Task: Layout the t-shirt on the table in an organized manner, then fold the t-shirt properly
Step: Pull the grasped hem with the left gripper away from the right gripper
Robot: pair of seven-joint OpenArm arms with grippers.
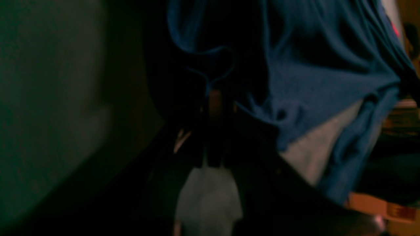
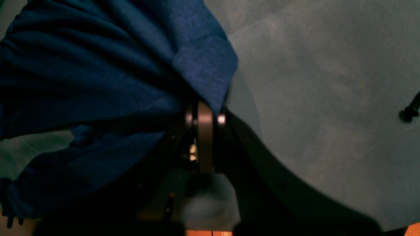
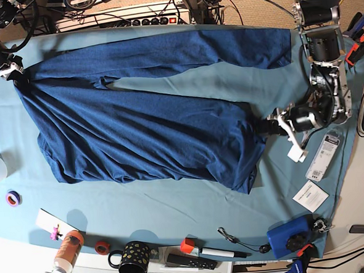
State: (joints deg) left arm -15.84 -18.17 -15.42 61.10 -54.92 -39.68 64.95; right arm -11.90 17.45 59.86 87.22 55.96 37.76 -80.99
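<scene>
The dark navy t-shirt (image 3: 145,132) lies spread wide across the teal table (image 3: 174,205), with folds and a bunched lower edge. My left gripper (image 3: 263,126) is at the shirt's right edge and looks shut on its hem. In the dim left wrist view the fingers (image 1: 213,101) pinch fabric (image 1: 315,75) that drapes above them. My right gripper (image 3: 14,69) holds the shirt's far left corner. In the right wrist view it (image 2: 205,113) is shut on the fabric (image 2: 98,65), well above the table cover (image 2: 328,98).
Along the front edge stand an orange bottle (image 3: 66,252), a black dotted mug (image 3: 133,261), a marker (image 3: 220,253) and a blue box (image 3: 287,238). Papers (image 3: 310,196) and a white device (image 3: 322,156) lie at the right. A purple tape ring (image 3: 13,198) lies left. Cables and a power strip (image 3: 131,19) run behind.
</scene>
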